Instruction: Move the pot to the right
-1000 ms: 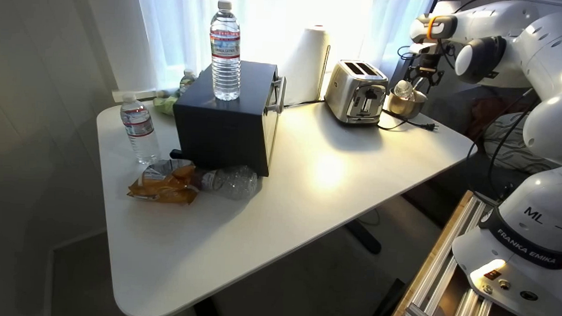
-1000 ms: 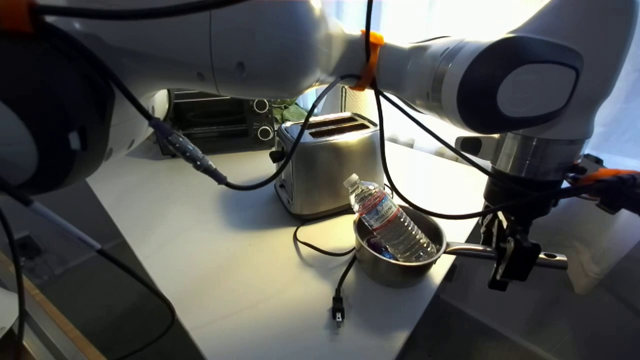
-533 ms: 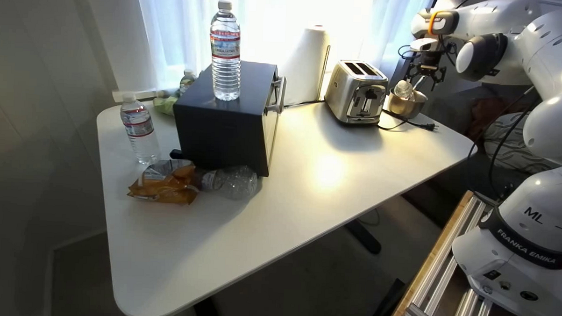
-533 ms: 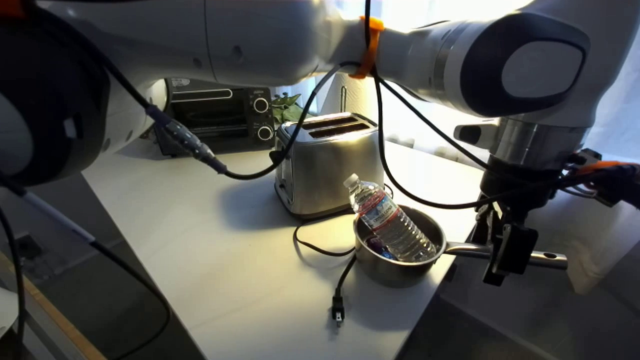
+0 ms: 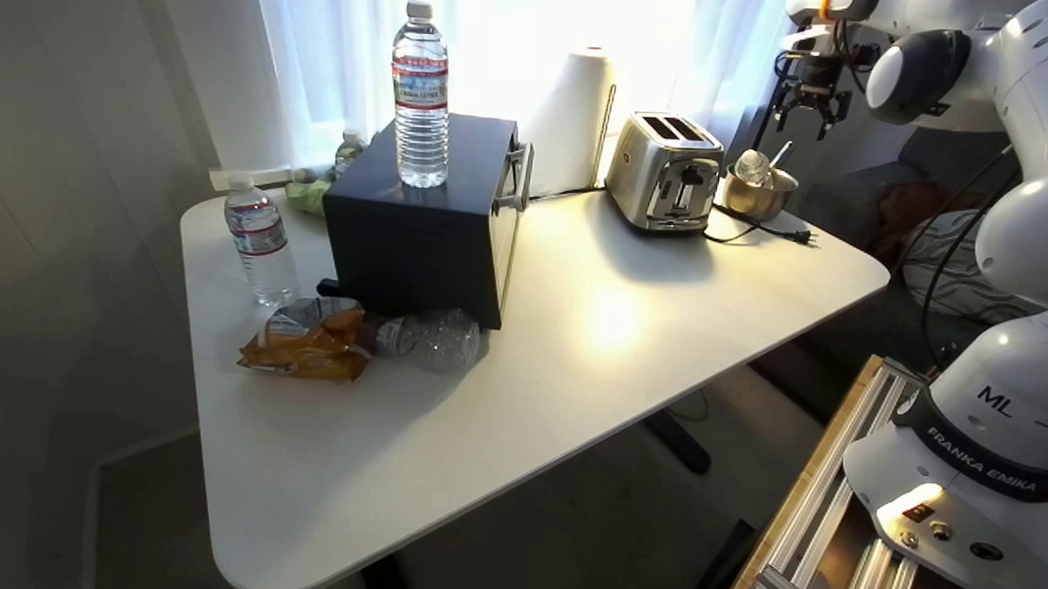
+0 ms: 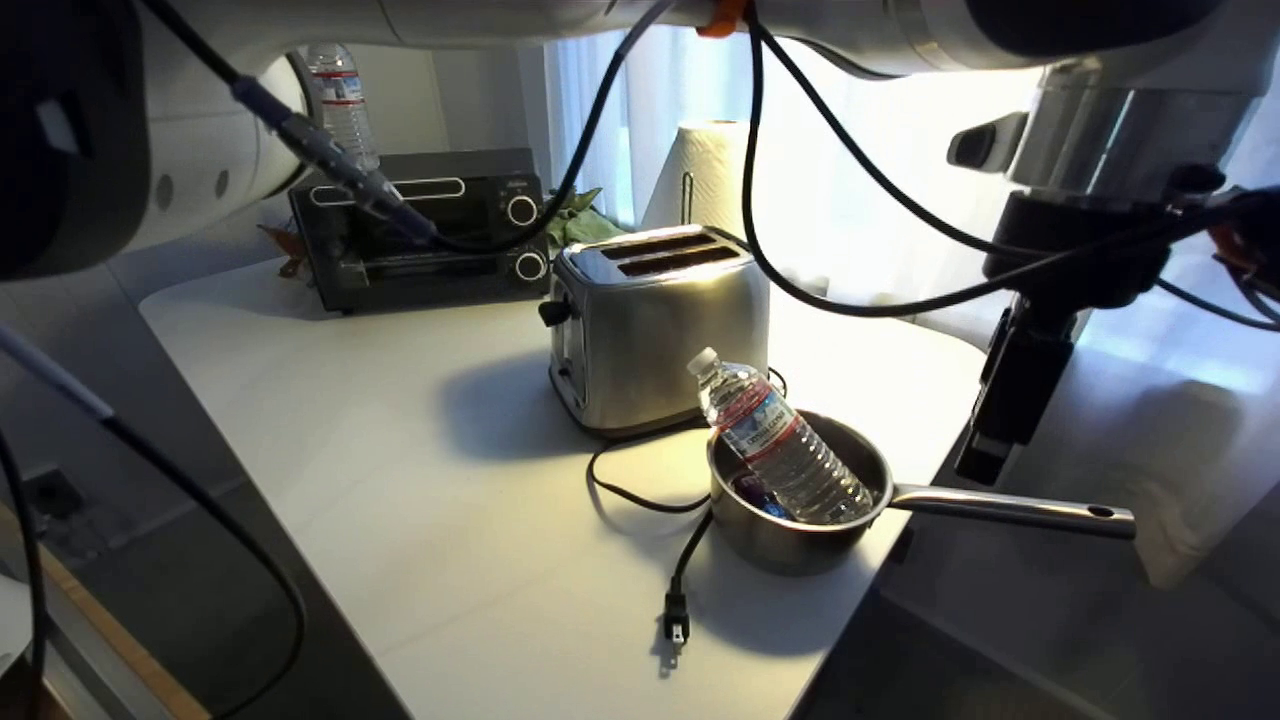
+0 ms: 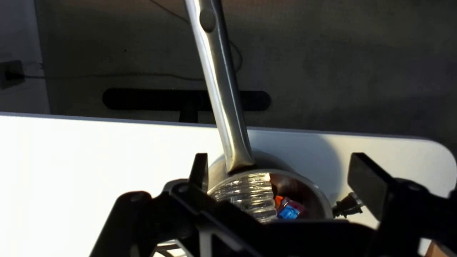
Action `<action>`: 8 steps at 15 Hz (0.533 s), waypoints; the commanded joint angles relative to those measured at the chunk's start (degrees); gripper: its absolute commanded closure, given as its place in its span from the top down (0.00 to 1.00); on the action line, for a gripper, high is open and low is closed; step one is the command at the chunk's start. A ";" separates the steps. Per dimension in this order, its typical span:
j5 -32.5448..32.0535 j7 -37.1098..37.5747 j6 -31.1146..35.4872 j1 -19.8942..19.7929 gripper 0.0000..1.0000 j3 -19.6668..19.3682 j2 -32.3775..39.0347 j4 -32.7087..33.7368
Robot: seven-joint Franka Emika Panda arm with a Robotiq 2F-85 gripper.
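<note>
The pot [image 5: 748, 200] is small, round and grey metal. It stands on the white table beside the toaster, and in an exterior view the pot [image 6: 780, 548] has its long handle [image 6: 1010, 508] sticking out past the table edge. A clear water bottle [image 6: 785, 445] leans in it, with a small blue and purple item [image 7: 290, 210] beside it. My gripper [image 5: 802, 124] is open and empty above the pot. In the wrist view the gripper [image 7: 280, 156] has its fingers wide apart, with the pot handle [image 7: 223, 89] in view beyond them, not held.
A chrome toaster [image 6: 660, 350] stands close to the pot, its cord and plug [image 6: 676, 608] lying in front. A white paper roll [image 5: 569, 122] and a black toaster oven [image 5: 412, 247] with a bottle [image 5: 421, 116] on top stand farther along. An orange bag [image 5: 309, 344] lies near it.
My gripper has risen from around the pot's handle and is now above it, shifted a little right in an exterior view. The pot and the bottle in it have not moved.
</note>
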 commanded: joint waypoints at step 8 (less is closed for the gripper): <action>6.41 28.65 -6.68 -1.29 1.00 2.58 -6.95 -0.09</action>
